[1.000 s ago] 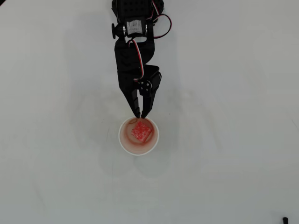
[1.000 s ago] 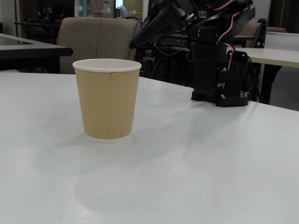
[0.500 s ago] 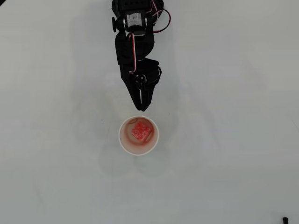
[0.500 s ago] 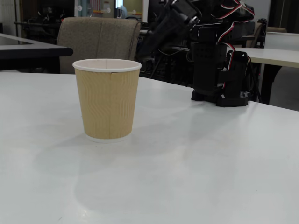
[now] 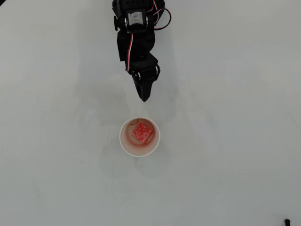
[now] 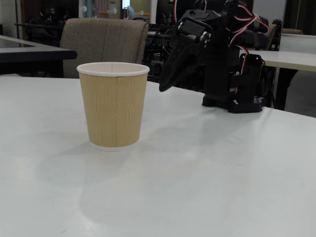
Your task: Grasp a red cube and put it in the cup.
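Job looks done: the red cube (image 5: 143,133) lies inside the cup (image 5: 125,143), just beyond the gripper (image 5: 145,98); its jaws pressed together, empty.

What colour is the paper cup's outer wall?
Tan, with an embossed ripple pattern, on the white-rimmed paper cup; the fixed view shows it best.

Office or lab room — white counter (image 6: 207,168), upholstered chair (image 6: 101,33) behind, more desks (image 6: 289,58), cluttered electronics (image 6: 168,54) in the background
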`<state>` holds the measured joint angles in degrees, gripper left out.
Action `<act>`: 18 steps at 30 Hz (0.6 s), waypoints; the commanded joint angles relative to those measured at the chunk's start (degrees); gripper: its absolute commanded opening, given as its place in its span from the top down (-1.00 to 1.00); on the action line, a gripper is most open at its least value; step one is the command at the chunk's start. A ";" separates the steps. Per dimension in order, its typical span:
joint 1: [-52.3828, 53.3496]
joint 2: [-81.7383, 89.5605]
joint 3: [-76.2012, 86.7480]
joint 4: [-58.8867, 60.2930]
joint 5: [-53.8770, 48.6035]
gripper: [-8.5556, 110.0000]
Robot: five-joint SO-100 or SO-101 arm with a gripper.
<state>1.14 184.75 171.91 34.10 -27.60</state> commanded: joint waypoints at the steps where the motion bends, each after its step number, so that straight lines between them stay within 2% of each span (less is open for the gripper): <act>1: -0.70 1.14 0.09 -2.02 13.80 0.85; 9: -3.87 1.23 8.35 -9.58 15.29 0.85; 18: -4.48 1.32 8.35 -2.11 15.12 0.85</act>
<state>-2.81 185.19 176.31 29.44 -12.57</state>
